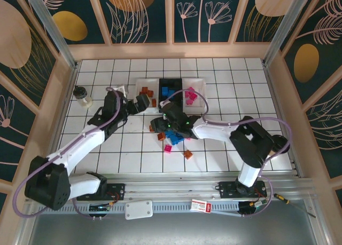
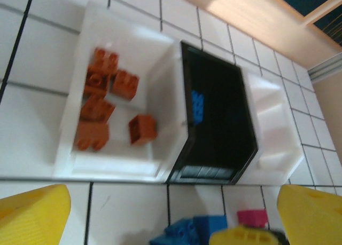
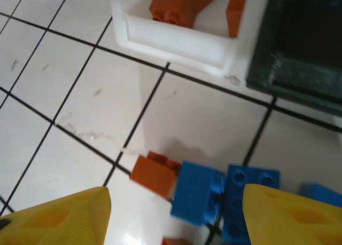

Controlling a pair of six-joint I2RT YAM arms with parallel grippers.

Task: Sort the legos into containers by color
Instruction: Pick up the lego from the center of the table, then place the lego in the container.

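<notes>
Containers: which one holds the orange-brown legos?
The left white tray, at the row's end, with orange-brown bricks inside. The black middle tray holds blue bricks; the right white tray holds pink bricks.

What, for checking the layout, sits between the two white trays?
The black tray, a blue brick inside it, flanked by the left white tray and right white tray; left wrist view.
</notes>
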